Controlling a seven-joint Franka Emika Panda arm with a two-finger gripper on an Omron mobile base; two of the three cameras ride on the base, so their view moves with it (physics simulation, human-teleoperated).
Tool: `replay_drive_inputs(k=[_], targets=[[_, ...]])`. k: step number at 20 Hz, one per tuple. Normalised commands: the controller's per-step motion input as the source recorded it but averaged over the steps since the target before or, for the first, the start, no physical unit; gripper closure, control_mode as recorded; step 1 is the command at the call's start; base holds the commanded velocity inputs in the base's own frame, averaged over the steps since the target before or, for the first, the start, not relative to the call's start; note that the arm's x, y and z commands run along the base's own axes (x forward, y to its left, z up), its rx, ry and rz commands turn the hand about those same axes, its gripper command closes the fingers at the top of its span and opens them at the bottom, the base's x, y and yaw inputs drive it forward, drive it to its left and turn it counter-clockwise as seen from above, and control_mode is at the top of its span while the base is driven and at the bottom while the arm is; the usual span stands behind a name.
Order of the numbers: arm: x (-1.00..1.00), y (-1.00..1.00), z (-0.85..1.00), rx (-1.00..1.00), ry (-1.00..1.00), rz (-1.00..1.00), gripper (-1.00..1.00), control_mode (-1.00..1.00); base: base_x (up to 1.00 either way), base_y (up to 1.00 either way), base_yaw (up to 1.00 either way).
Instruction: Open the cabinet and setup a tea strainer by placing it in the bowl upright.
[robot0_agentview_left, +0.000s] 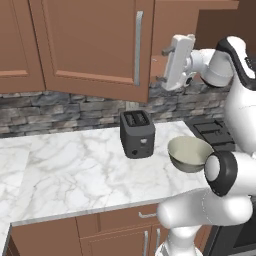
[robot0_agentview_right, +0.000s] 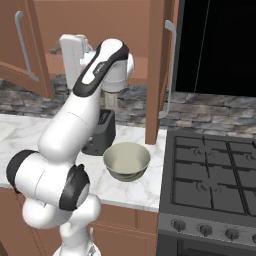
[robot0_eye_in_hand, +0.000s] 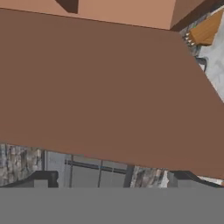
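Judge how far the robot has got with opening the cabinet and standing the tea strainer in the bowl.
Done: both doors of the cabinet stand swung open. In hand: the gripper is raised at the cabinet opening, open and holding nothing. Left: the tea strainer has yet to be picked up and stood upright in the bowl, which sits empty on the counter beside the toaster.

Both reddish-brown panelled wall cabinet doors (robot0_agentview_right: 159, 70) stood swung open, leaving a gap between them. Below, the black two-slot toaster (robot0_agentview_left: 136, 133) and the round beige bowl (robot0_agentview_left: 189, 153) crowded the white marbled counter (robot0_agentview_left: 65, 172), whose left stretch lay free.
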Motion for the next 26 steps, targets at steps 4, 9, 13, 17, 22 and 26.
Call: replay_drive_inputs(k=[4, 9, 13, 17, 22, 26], targets=[[0.54, 0.00, 0.00, 0.00, 0.06, 0.00, -1.00, -1.00, 0.00, 0.00, 0.00], [0.51, 0.02, 0.01, 0.00, 0.11, 0.00, -1.00, -1.00, 0.00, 0.00, 0.00], [0.11, 0.09, 0.00, -0.01, 0.07, 0.00, -1.00, -1.00, 0.00, 0.00, 0.00], [-0.01, 0.40, 0.00, -0.05, 0.00, 0.00, -1.00, -1.00, 0.00, 0.00, 0.00], [-0.18, 0.54, 0.00, -0.08, 0.00, 0.00, -1.00, -1.00, 0.00, 0.00, 0.00], [-0.38, 0.50, 0.00, -0.07, 0.00, 0.00, -1.00, -1.00, 0.00, 0.00, 0.00]])
